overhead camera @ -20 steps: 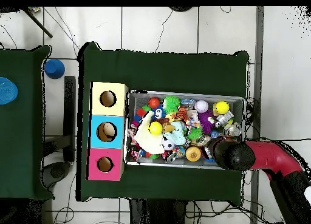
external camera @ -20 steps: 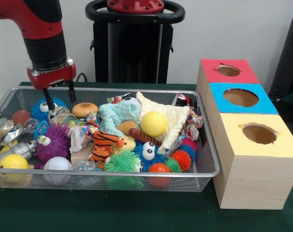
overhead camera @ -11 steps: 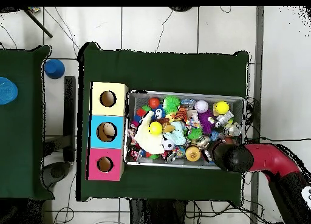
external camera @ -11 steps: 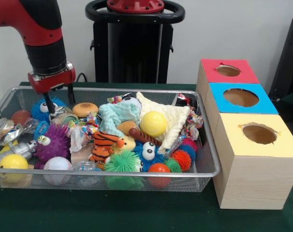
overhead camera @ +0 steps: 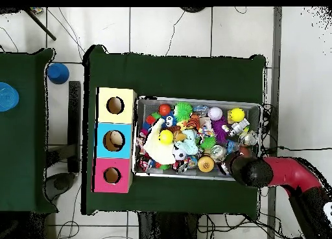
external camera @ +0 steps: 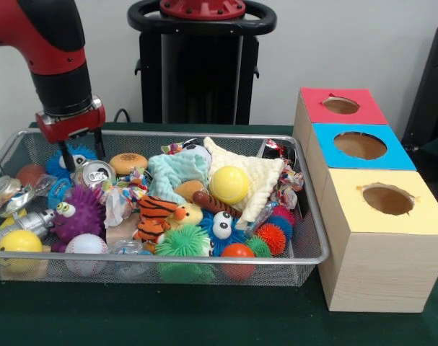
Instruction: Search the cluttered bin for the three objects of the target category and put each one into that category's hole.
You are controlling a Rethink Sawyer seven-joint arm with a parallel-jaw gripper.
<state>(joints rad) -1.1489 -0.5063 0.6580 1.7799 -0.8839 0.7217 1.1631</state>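
We show the desk (external camera: 204,317), covered in dark green cloth, carrying a wire bin (external camera: 305,256) and, well to the side of the hand, a row of three wooden boxes: the red box (external camera: 341,106), the blue box (external camera: 359,146) and the yellow box (external camera: 387,200), each with a round hole in its top. The red and black arm (external camera: 53,50) comes down over the bin's end farthest from the boxes, and the hand (external camera: 80,150) hangs there with its two fingers apart and nothing between them. Just below and slightly to the box side of the hand lies a crushed silver can (external camera: 97,173), its pull-tab top facing up; we judge it a likely target, with a second metal can (external camera: 27,225) lying lower in the same end of the bin. Directly behind the fingers sits a blue spiky ball (external camera: 78,155), and a purple spiky creature (external camera: 78,211) rests just below the can. From here, we judge the main risk to be a poor grip: the can's dented, slick wall may slip from the fingers, or the soft spikes beside it may be pinched along with it. A long carry past all the clutter to the boxes then invites a drop.
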